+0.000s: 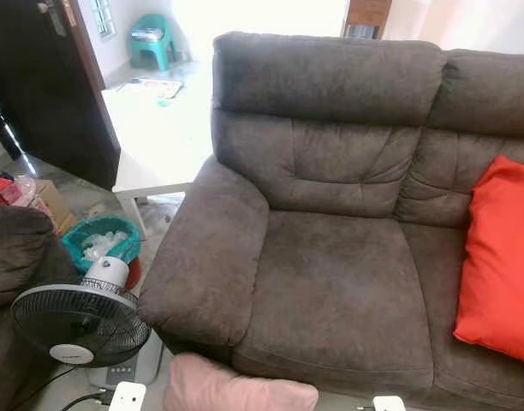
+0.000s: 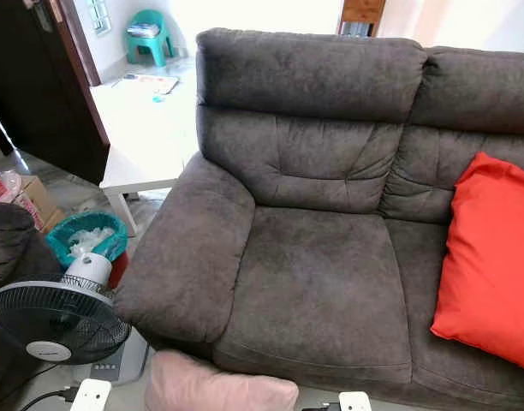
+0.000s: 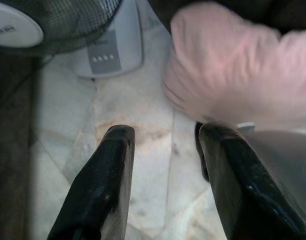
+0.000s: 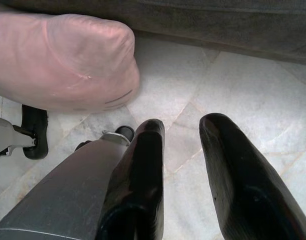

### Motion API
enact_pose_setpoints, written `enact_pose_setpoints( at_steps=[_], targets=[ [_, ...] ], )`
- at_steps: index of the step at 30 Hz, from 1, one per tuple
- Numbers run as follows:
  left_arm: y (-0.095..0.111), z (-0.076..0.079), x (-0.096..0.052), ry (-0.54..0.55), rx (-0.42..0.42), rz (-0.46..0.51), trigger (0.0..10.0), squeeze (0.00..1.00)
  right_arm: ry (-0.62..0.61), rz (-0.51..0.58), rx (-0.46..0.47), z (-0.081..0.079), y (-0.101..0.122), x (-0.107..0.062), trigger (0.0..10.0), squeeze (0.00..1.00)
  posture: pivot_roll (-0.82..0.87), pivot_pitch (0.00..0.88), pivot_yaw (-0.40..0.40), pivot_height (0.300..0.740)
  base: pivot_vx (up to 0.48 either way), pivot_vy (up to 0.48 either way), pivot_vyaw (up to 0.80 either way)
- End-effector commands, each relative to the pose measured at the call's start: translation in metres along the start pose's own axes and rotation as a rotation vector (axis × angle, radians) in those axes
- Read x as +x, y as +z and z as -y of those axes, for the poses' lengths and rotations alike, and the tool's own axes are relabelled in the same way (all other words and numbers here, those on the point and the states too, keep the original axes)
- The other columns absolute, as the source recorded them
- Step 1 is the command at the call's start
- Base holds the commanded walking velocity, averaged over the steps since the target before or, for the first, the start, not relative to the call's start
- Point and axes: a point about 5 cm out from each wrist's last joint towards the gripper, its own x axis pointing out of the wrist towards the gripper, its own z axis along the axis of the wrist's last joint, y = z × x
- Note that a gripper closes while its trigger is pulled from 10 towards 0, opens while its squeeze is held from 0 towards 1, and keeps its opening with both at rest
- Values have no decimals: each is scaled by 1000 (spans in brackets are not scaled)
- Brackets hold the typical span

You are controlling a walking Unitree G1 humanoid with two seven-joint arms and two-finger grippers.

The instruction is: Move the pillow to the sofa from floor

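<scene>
Lying on the marble floor [image 4: 233, 85] right against the sofa [image 1: 330, 282] front is the pink pillow [image 4: 63, 60], just ahead of both sets of jaws. The left gripper [image 3: 165, 150] is held released with nothing between its jaws, pillow close past them. Same deal for the right gripper [image 4: 182, 132]: spread apart, bare floor between. A red cushion [image 1: 502, 257] is already seen on the seat, and a fan [image 1: 78, 321] is parked beside the armrest.

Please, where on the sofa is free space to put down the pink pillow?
The left seat cushion, between the armrest and the red pillow, is bare. The right seat is crowded by the red pillow. The pink pillow lies on the floor by the fan, both claws open near it.
</scene>
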Motion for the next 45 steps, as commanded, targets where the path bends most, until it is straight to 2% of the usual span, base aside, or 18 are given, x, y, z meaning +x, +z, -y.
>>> enact_pose_setpoints(
  at_steps=[1,6,8,10,14,16,17,18,19,21,26,29,34,36,37,38,39,45],
  targets=[
    [-3,-1,-2,22,-5,5,10000,0,-2,6,-6,0,1,0,10000,0,102,0,-41,740,0,0,0],
    [2,-3,-3,75,-19,86,10000,0,-8,93,30,1,7,-1,10000,0,110,0,-42,740,0,0,0],
    [4,-6,-4,123,29,116,10000,0,-6,152,58,0,11,-2,10000,0,104,0,-40,740,0,0,0],
    [5,-7,-5,139,10,130,10000,0,-14,186,53,1,14,-2,10000,0,104,0,-40,740,0,0,0],
    [8,-8,-7,165,-42,186,10000,0,-37,287,130,3,20,-5,10000,0,93,0,-46,740,0,0,0],
    [8,-7,-7,166,-41,193,10000,0,-37,294,133,3,21,-5,10000,0,93,0,-47,740,0,0,0],
    [14,-8,-7,173,-32,233,10000,0,-34,304,132,3,22,-6,10000,0,93,0,-48,740,0,0,0],
    [90,-14,-10,216,-6,597,10000,0,-24,333,122,3,24,-7,10000,0,96,0,-52,740,0,0,0],
    [116,-16,-17,230,-4,723,10000,0,-22,347,123,3,25,-7,10000,0,96,0,-54,740,0,0,0],
    [152,-17,-34,227,27,903,10000,0,-16,378,136,4,28,-8,10000,0,98,0,-55,740,0,0,0],
    [189,-5,-51,164,96,1074,10000,0,-16,421,156,5,30,-10,10000,0,106,0,-53,740,0,0,0],
    [201,4,-63,136,138,1125,10000,0,-23,453,168,5,31,-12,10000,0,105,0,-51,740,0,0,0],
    [206,14,-81,123,107,1157,10000,0,-34,527,225,7,35,-15,10000,0,115,3,-45,740,0,0,0],
    [204,17,-84,113,92,1151,10000,0,-38,541,237,8,35,-16,10000,0,130,5,-43,740,0,0,0],
    [203,18,-85,106,85,1146,10000,0,-55,755,193,13,82,-24,10000,0,135,6,-42,740,0,0,0],
    [201,20,-85,96,71,1136,10000,0,-82,1087,136,19,151,-58,10000,0,140,5,-38,740,0,0,0],
    [200,20,-85,94,70,1132,10000,0,-86,1177,134,18,167,-72,10000,0,140,5,-37,740,0,0,0],
    [202,18,-90,95,85,1120,10000,0,-81,1223,151,12,178,-77,10000,0,153,3,-29,740,0,0,0]
  ],
)
